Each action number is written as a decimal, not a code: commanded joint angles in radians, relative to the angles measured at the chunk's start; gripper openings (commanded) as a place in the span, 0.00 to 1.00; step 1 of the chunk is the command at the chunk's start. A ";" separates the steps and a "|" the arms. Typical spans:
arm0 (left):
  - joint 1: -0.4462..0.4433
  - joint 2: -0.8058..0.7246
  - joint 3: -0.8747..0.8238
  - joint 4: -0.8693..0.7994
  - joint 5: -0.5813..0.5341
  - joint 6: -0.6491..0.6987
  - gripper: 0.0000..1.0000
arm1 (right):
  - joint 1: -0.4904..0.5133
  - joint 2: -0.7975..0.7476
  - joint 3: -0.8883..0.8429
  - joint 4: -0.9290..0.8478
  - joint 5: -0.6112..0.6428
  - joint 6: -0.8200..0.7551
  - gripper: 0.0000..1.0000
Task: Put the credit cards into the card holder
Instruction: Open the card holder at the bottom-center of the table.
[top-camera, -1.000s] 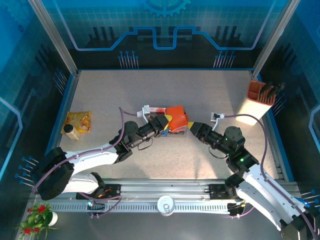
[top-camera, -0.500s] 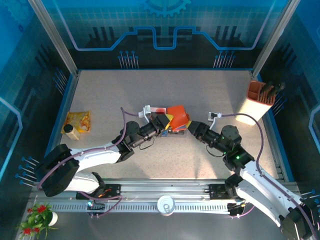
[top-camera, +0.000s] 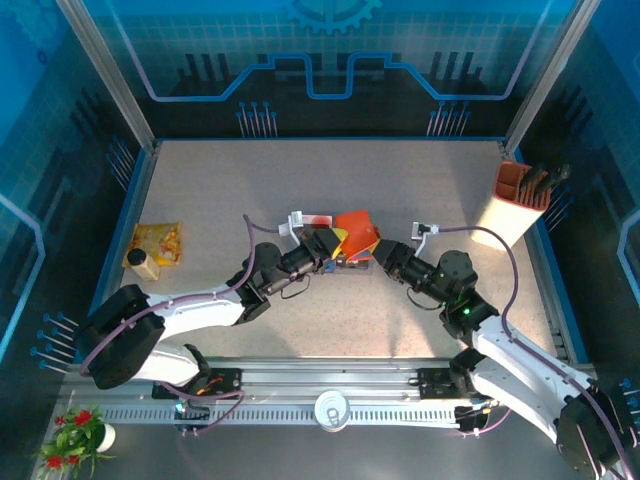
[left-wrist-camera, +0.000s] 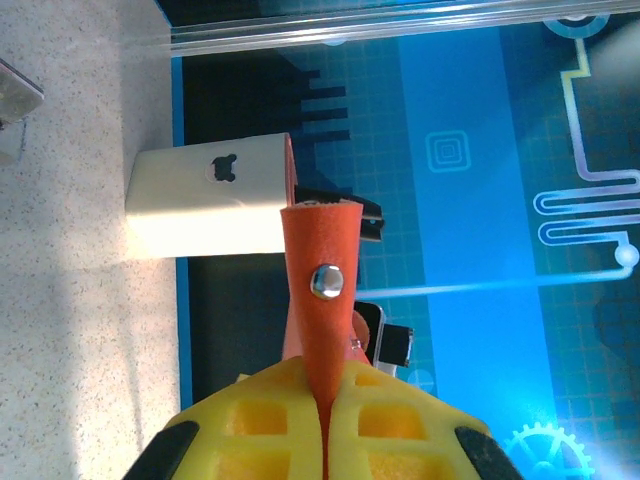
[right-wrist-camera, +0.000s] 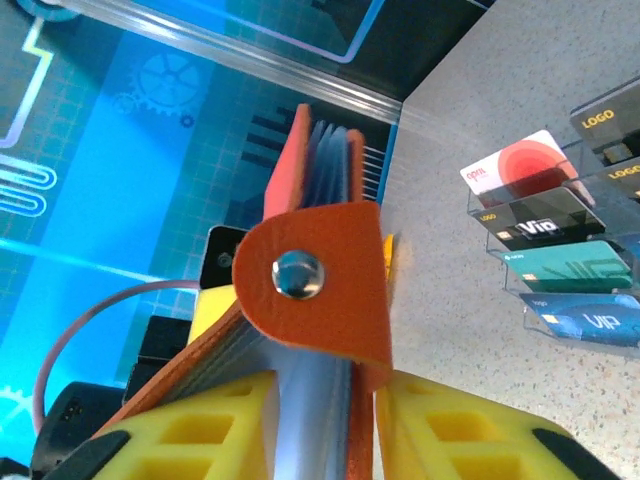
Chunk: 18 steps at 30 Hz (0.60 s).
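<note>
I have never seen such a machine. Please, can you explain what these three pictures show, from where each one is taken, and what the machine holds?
These are two robot arms, fixed at the near edge of a table. Each arm ends in a gripper with two yellow-padded fingers. One picture looks down from above and behind the arms. The other two come from small cameras on the wrists, so each shows its own fingers from very close.

In the middle, the left gripper and the right gripper both pinch a small orange card holder. The left one grips an orange flap with a metal snap, and the right one grips the folded body. Beside it, a clear tray holds the credit cards. A box of pens stands at the far right, and a yellow packet lies at the left.
</note>
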 joint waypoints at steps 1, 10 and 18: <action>-0.006 0.017 -0.018 0.074 0.019 -0.002 0.00 | 0.007 0.023 0.017 0.120 -0.041 0.009 0.17; 0.017 -0.058 -0.050 -0.042 0.038 0.062 0.61 | -0.021 -0.041 -0.026 0.055 -0.037 -0.055 0.00; 0.068 -0.345 0.098 -0.755 0.006 0.331 0.99 | -0.034 -0.222 -0.074 -0.238 -0.009 -0.336 0.00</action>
